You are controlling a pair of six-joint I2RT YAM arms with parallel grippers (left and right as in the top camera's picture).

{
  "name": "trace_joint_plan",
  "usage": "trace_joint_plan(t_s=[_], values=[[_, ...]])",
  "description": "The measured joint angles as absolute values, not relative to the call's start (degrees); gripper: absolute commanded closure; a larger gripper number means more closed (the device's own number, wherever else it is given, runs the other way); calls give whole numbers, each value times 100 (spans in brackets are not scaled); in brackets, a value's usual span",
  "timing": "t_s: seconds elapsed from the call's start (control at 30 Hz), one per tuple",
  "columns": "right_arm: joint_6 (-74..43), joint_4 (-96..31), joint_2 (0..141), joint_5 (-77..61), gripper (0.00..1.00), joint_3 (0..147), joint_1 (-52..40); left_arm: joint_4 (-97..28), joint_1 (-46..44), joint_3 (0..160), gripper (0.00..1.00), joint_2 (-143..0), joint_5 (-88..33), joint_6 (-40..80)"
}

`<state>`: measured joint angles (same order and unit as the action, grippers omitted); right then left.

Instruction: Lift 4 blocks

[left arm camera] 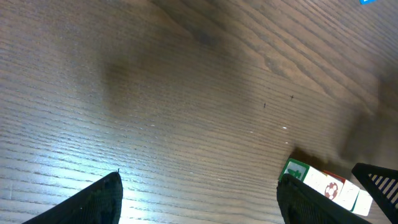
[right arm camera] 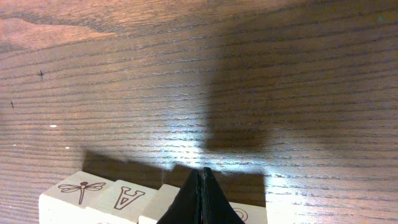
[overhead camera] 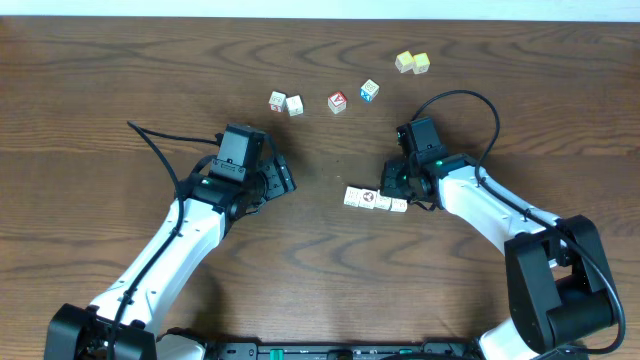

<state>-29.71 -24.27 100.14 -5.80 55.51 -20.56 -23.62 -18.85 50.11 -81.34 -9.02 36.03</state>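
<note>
**Overhead:** left black two-finger gripper (overhead camera: 284,180) has its jaws spread and empty. Right black two-finger gripper (overhead camera: 398,190) is clenched, with the row of four small cream-white wooden blocks (overhead camera: 375,199) at its 6 o'clock. Bare brown wooden table (overhead camera: 320,265) surrounds the row.
**Left wrist:** fingers (left arm camera: 93,200) are wide apart, with the row at 4 o'clock.
**Right wrist:** fingers (right arm camera: 200,198) are pressed together over the row; contact cannot be told.

Glossy grained wooden table (overhead camera: 120,60); matt blocks (overhead camera: 375,200)
</note>
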Motion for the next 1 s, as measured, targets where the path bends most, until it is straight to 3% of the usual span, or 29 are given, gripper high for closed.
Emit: trace_joint_plan(t_s=[1.0], values=[[-2904, -2316, 10014, -620, 99, 5555, -2320, -2362, -1885, 5011, 20, -8134, -902, 3605]])
